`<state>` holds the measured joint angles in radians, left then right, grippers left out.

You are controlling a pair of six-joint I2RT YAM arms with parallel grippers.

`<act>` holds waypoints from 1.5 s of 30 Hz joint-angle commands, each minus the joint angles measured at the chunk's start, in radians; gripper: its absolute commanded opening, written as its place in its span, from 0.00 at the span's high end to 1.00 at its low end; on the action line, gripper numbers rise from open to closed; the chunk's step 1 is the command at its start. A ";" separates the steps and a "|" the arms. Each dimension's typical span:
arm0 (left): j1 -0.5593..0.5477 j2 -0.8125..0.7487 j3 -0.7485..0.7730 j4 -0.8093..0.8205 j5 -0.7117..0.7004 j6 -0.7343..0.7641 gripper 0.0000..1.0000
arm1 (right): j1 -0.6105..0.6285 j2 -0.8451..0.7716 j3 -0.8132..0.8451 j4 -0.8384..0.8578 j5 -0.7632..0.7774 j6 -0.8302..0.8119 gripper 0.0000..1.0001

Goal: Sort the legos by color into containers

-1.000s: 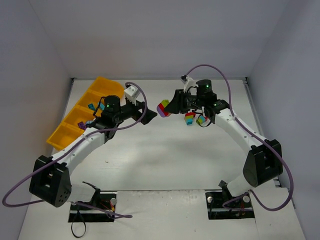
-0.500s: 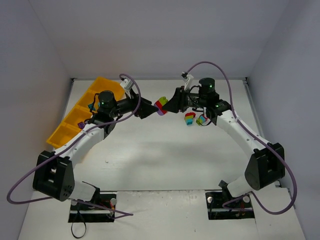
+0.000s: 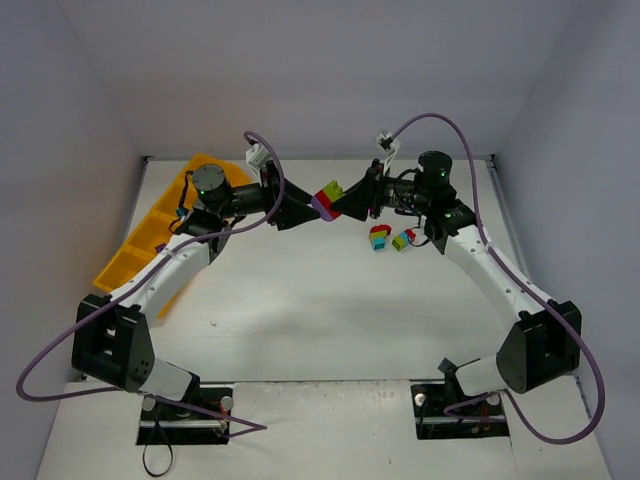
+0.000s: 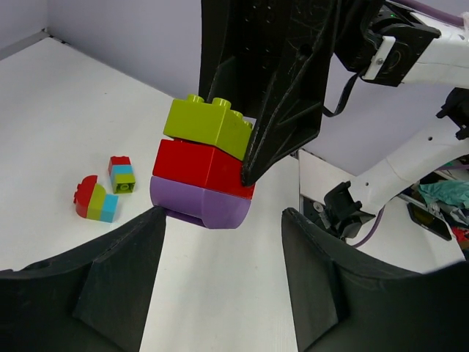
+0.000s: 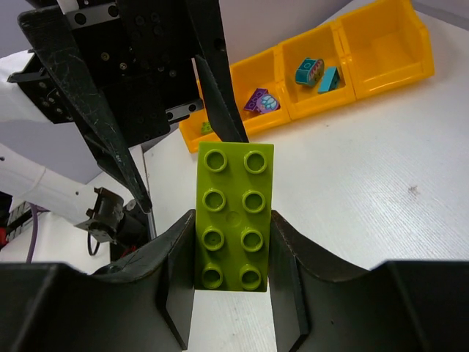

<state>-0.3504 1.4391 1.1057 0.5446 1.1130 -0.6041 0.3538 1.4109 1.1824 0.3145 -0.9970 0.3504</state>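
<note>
My right gripper is shut on a lego stack of lime green on red on purple and holds it above the table. The right wrist view shows the stack's lime top between my fingers. My left gripper is open and faces the stack. In the left wrist view the stack hangs just beyond my open fingertips, its purple base near the left one. The orange-yellow tray lies at the far left. Its compartments hold teal pieces, a purple piece and a green one.
Two small multicoloured stacks lie on the table below my right wrist, one red, green and teal, the other red, teal and green. They also show in the left wrist view. Grey walls close the back and sides.
My left gripper has risen and turned and now faces the stack. My right gripper has lifted the stack and turned it toward the left gripper.
</note>
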 commanded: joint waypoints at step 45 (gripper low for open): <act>0.005 0.095 0.074 0.331 0.071 -0.197 1.00 | -0.006 -0.030 -0.021 0.104 -0.107 -0.011 0.72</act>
<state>-0.3458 1.5738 1.1500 0.7753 1.2320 -0.8230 0.3416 1.4090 1.1526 0.3996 -1.1007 0.3618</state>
